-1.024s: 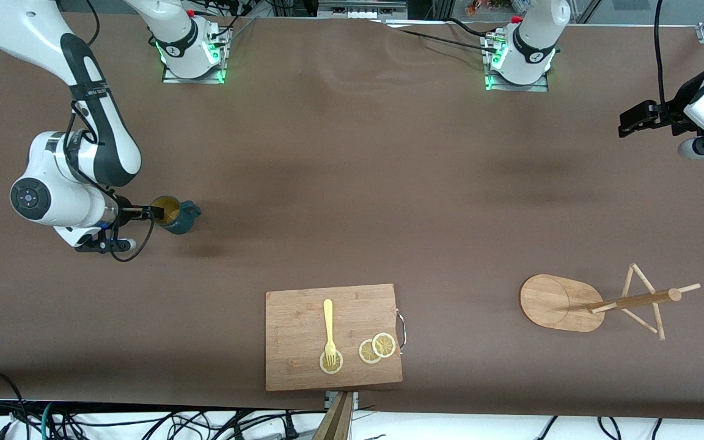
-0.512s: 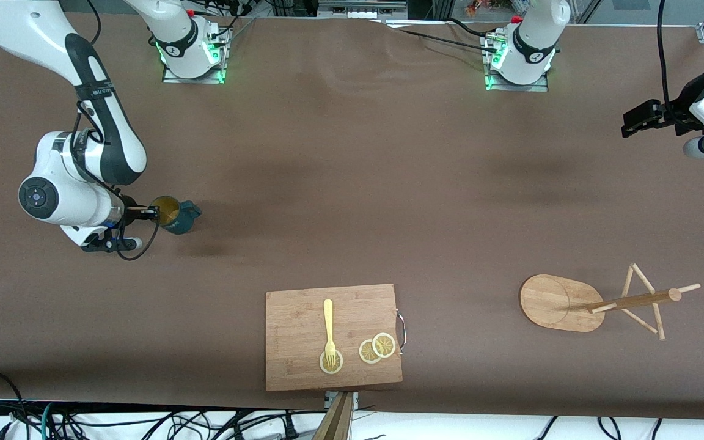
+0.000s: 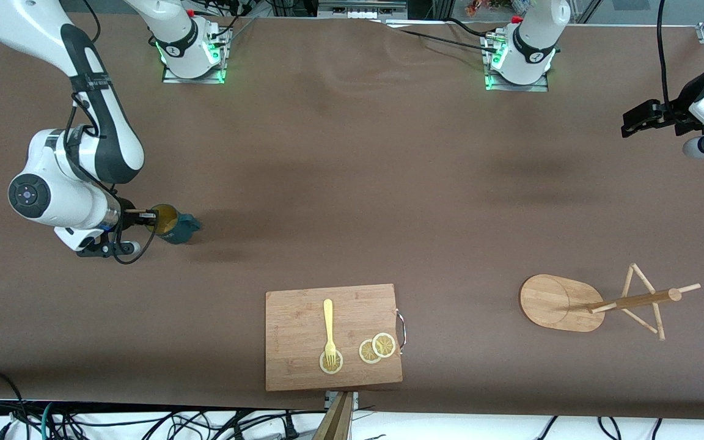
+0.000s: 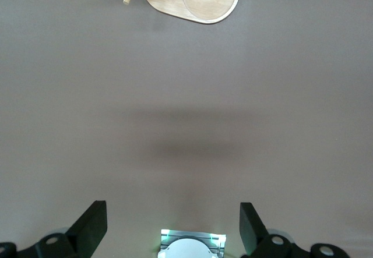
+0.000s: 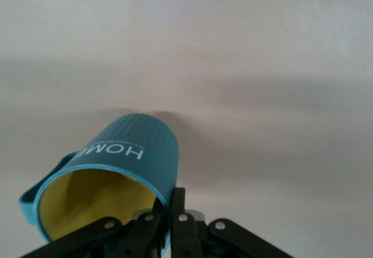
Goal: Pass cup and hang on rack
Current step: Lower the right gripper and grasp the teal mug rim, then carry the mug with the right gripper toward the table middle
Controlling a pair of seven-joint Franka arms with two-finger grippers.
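The cup (image 3: 172, 223) is a dark teal mug with a yellow inside, at the right arm's end of the table. My right gripper (image 3: 151, 214) is shut on its rim, one finger inside and one outside. In the right wrist view the cup (image 5: 125, 170) is tilted, its handle to one side, the word HOME on its wall. The rack (image 3: 602, 302) is a bamboo mug tree toward the left arm's end of the table, its oval base (image 4: 195, 2) at the edge of the left wrist view. My left gripper (image 3: 630, 122) is open and empty, high over the bare tabletop toward the left arm's end.
A wooden cutting board (image 3: 303, 354) lies near the front edge with a yellow fork (image 3: 329, 330) and lemon slices (image 3: 377, 348) on it. Bare brown tabletop (image 3: 358, 201) spreads between the cup and the rack.
My right gripper has shifted slightly with the cup, which has tilted a little. The left gripper has barely moved.
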